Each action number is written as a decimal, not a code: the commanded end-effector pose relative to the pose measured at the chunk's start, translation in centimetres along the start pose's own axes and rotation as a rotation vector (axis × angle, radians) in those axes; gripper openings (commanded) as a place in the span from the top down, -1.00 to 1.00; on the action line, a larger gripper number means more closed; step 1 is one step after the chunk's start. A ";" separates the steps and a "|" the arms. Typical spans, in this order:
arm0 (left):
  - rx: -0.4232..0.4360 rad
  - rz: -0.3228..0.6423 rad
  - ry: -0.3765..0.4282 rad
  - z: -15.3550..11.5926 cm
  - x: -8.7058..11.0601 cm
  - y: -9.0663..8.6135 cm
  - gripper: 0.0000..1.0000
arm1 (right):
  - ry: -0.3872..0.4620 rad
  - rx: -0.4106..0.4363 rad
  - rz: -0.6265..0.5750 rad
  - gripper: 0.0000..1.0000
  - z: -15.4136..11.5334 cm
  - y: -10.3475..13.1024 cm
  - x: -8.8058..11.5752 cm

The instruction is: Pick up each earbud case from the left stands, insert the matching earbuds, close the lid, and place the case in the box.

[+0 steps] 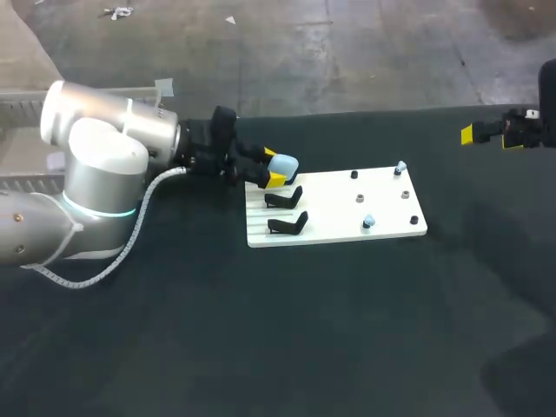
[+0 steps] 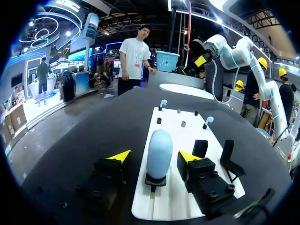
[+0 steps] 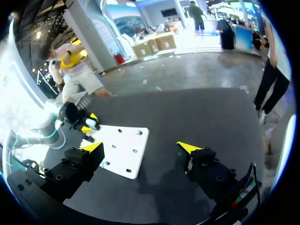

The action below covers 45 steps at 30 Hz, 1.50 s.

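earbud case (image 2: 159, 151), pale blue, stands upright on its black stand (image 2: 155, 180) between your left gripper's (image 2: 154, 157) spread fingers; no contact visible. two empty stands (image 1: 285, 198) sit beside it on the white board (image 1: 339, 217). your right gripper (image 3: 140, 147), fingers parted, hangs well apart.
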<state>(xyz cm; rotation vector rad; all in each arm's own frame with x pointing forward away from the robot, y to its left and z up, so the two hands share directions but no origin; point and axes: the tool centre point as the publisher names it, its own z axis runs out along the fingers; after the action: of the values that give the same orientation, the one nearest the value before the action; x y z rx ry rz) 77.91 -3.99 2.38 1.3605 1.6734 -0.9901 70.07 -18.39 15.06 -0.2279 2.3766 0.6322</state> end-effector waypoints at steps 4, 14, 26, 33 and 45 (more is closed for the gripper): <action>0.010 0.002 -0.007 0.3 0.0 0.1 -0.11 | -0.001 -0.003 -0.001 -1.00 0.0 -0.1 0.0; 0.017 0.003 -0.012 0.3 0.1 0.0 0.03 | -0.001 -0.003 -0.001 -1.00 0.0 -0.1 0.0; 0.024 0.003 -0.015 0.4 0.2 -0.1 0.11 | -0.001 -0.003 -0.001 -1.00 0.0 -0.1 0.0; 0.028 0.003 -0.016 0.4 0.2 0.0 0.22 | -0.001 -0.003 -0.001 -1.00 0.0 -0.1 0.0; 0.034 0.004 -0.016 0.4 0.2 0.0 0.98 | -0.001 -0.003 -0.001 -1.00 0.0 -0.1 0.0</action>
<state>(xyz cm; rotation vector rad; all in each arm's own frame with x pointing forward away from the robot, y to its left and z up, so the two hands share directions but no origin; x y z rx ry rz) 77.62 -4.17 2.20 1.3700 1.6507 -1.0248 70.07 -18.39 15.06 -0.2279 2.3766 0.6322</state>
